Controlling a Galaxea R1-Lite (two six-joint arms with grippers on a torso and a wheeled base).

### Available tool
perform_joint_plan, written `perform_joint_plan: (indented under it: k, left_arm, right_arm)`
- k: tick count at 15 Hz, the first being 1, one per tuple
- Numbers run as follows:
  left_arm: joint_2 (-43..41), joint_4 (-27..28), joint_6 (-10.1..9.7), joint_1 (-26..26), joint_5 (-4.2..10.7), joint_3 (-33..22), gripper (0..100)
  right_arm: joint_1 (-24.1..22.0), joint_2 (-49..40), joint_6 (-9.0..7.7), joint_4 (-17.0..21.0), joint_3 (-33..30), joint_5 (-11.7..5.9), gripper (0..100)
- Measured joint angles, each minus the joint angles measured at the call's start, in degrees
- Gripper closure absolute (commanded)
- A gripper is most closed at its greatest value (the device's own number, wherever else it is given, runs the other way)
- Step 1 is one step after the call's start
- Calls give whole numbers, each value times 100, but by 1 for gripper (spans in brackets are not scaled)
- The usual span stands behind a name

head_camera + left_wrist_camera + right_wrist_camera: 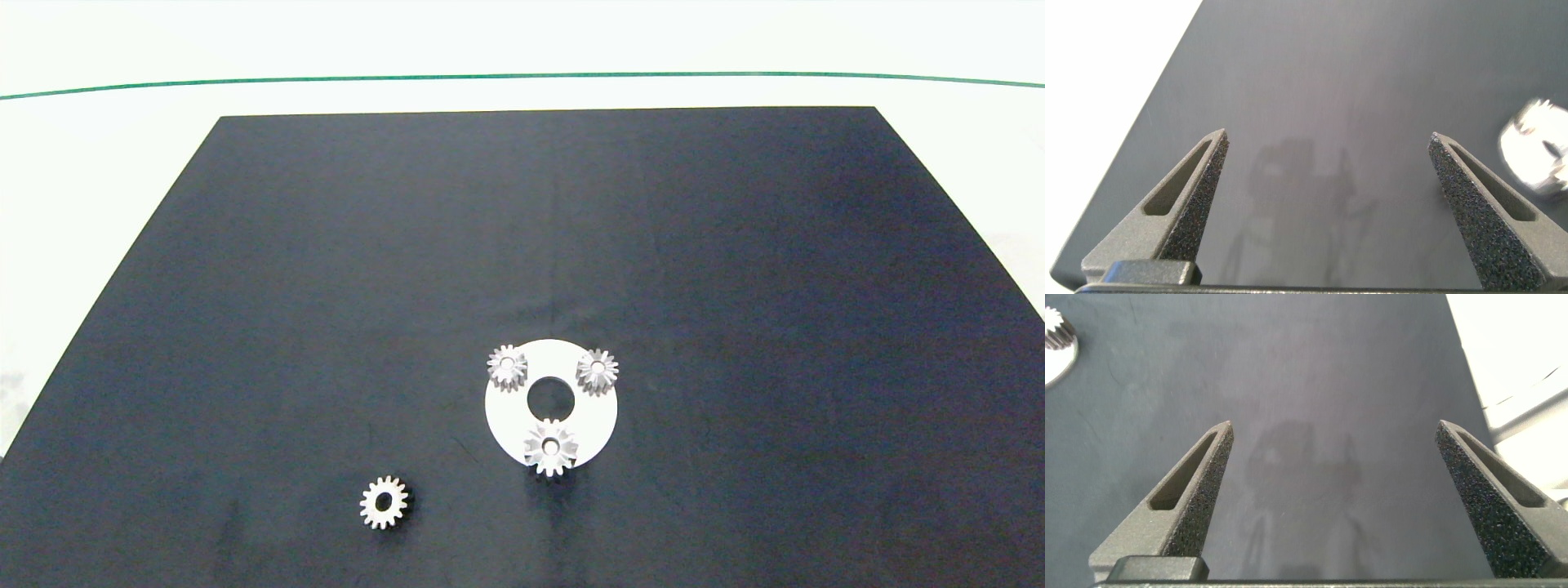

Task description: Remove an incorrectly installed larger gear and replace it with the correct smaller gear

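Observation:
A white disc (588, 412) lies on the black mat and carries three silver gears. The larger gear (551, 446), star-like with long teeth, sits at the disc's near edge. Two short-toothed gears (507, 367) (598, 371) sit at its far left and far right. The smaller gear (384, 502) lies loose on the mat, near and to the left of the disc; the disc shows blurred at the edge of the left wrist view (1539, 147). My left gripper (1328, 137) and right gripper (1335, 425) both hang open over bare mat, holding nothing. Neither arm shows in the head view.
The black mat (326, 286) covers most of the white table, which has a green line (522, 76) along its far side. The right wrist view catches the disc's rim (1057, 366) with one toothed gear (1056, 327) and the mat's edge (1466, 359).

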Motion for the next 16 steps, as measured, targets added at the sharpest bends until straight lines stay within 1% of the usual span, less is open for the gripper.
perform_joint_plan:
  k: [2,3,5,6,8,9,10,12,14,15,16]
  left_arm:
    - [788,455,24,41,7,-1178,0]
    - [1203,844,39,84,11,-1794,0]
    - [2081,1993,63,161,11,-3074,0]
    - [2499,2494,74,190,11,-3589,0]
    - [3305,3150,83,233,16,-4380,0]
    - [3652,3493,80,254,18,-4725,0]
    - [3985,3963,80,265,18,-5092,0]
    - [4561,4865,80,273,21,-5754,0]
    - [5082,5375,80,277,22,-6281,0]
    - [5303,5508,113,273,21,-6459,0]
    - [5447,5526,201,251,11,-6520,0]
  right_arm:
    - [-50,653,-232,512,-957,-5,0]
    - [-102,1047,-339,780,-1473,-5,0]
    - [-251,1782,-540,1342,-2391,-9,0]
    - [-339,2153,-616,1648,-2828,-9,0]
    - [-438,2847,-692,2219,-3554,-9,0]
    - [-455,3155,-709,2475,-3799,-5,0]
    - [-463,3437,-719,2630,-3970,-5,0]
    - [-468,3883,-725,2820,-4146,-2,0]
    - [-450,4190,-728,3014,-4194,-2,0]
    - [-413,4283,-728,3056,-4198,0,0]
    - [-315,4352,-728,3121,-4198,0,0]
